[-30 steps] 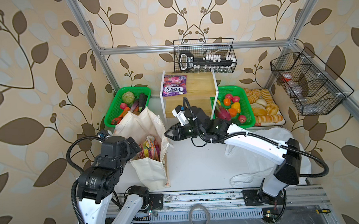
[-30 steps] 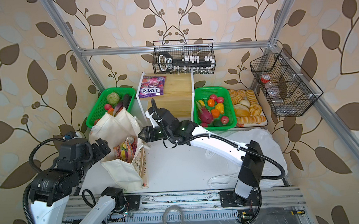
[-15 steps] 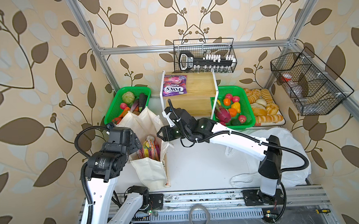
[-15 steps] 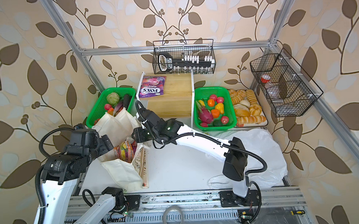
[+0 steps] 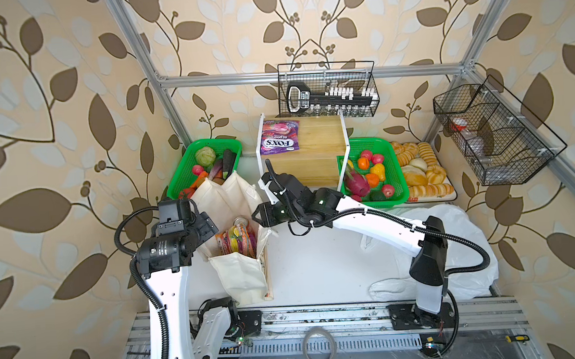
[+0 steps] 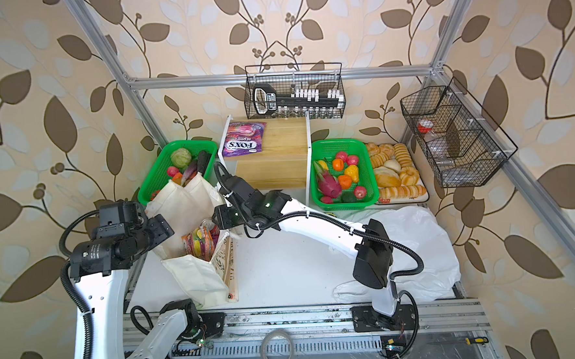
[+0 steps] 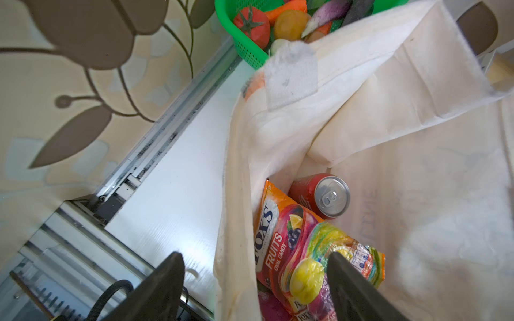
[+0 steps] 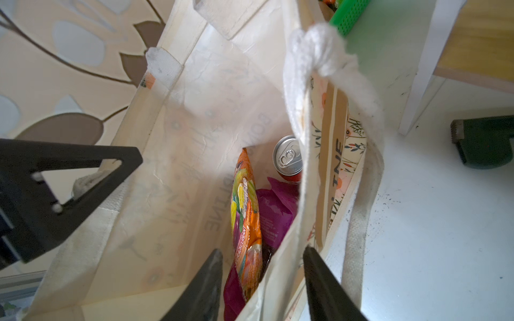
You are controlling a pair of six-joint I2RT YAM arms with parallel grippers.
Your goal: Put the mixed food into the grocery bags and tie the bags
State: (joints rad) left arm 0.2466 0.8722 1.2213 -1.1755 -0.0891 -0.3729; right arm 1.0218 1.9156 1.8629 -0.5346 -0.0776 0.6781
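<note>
The cream canvas tote (image 5: 240, 277) stands open at the table's left in both top views (image 6: 196, 279). Inside it are a red soda can (image 7: 331, 198), an orange Fox's Fruits packet (image 7: 281, 236) and a purple packet (image 8: 274, 216). My left gripper (image 7: 254, 258) is open, straddling the tote's left wall. My right gripper (image 8: 262, 251) is open, astride the right wall. The white plastic bag (image 5: 465, 245) lies crumpled at the right. Another purple Fox's packet (image 5: 279, 137) lies on the wooden box. The dragon fruit (image 5: 357, 183), orange (image 5: 363, 163) and pear (image 5: 378, 170) sit in the right green basket.
A green basket of vegetables (image 5: 190, 158) stands right behind the tote. The wooden box (image 5: 318, 151) is at the back middle, and a bread tray (image 5: 421, 176) at the back right. Wire baskets (image 5: 493, 135) hang on the walls.
My right gripper has moved left to the tote's right rim. My left gripper has come forward to its left rim. Both pairs of jaws have narrowed a little.
</note>
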